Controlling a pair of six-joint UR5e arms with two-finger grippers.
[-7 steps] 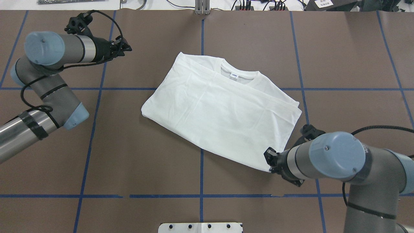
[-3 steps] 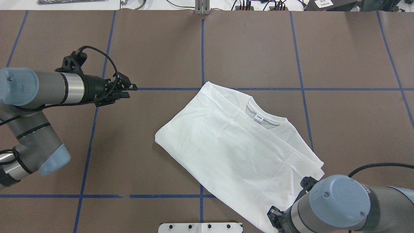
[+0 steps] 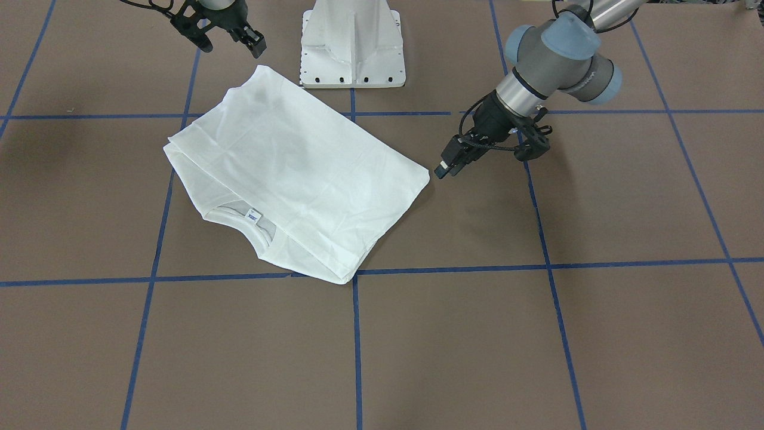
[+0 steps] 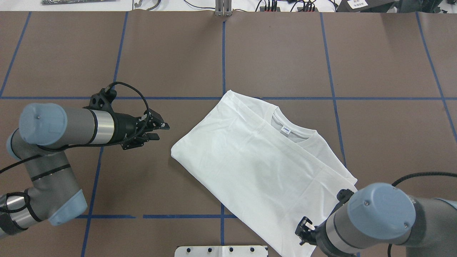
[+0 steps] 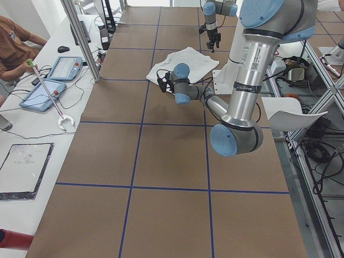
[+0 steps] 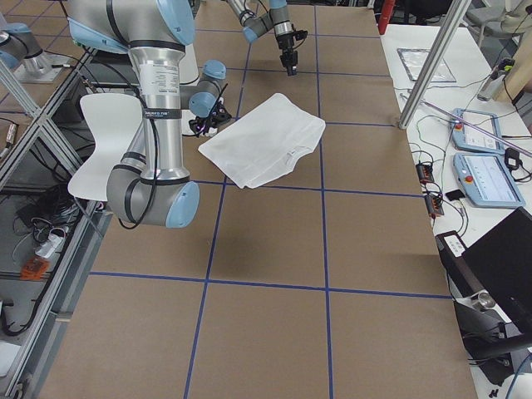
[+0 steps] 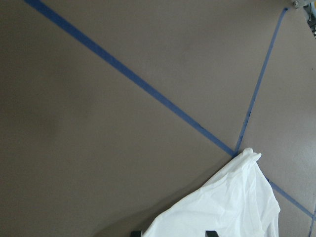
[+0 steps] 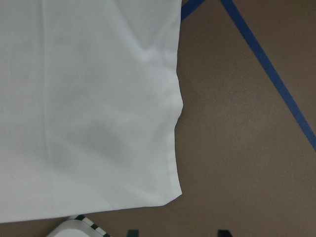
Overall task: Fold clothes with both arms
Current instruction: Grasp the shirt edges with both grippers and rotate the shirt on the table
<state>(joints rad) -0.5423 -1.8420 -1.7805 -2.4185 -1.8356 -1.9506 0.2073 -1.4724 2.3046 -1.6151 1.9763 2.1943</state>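
Observation:
The white shirt (image 4: 264, 167) lies folded and flat on the brown table, collar and neck label (image 4: 285, 130) facing up; no black text shows. It also shows in the front view (image 3: 298, 173). My left gripper (image 4: 162, 131) is open and empty, low over the table just left of the shirt's left corner (image 4: 173, 153); the left wrist view shows that corner (image 7: 237, 207) ahead of the spread fingertips. My right gripper (image 4: 301, 232) is open and empty at the shirt's near right corner; in the right wrist view the hem (image 8: 168, 148) lies beside the gripper.
The white pedestal base (image 3: 352, 48) stands right behind the shirt's near edge, also at the bottom of the overhead view (image 4: 221, 251). Blue tape lines (image 4: 223, 53) grid the table. Cables and plugs (image 4: 285, 5) run along the far edge.
The right gripper dragged the shirt toward the robot, then stopped; the shirt has since lain still. The left arm swung in and toward the robot, to the shirt's left corner.

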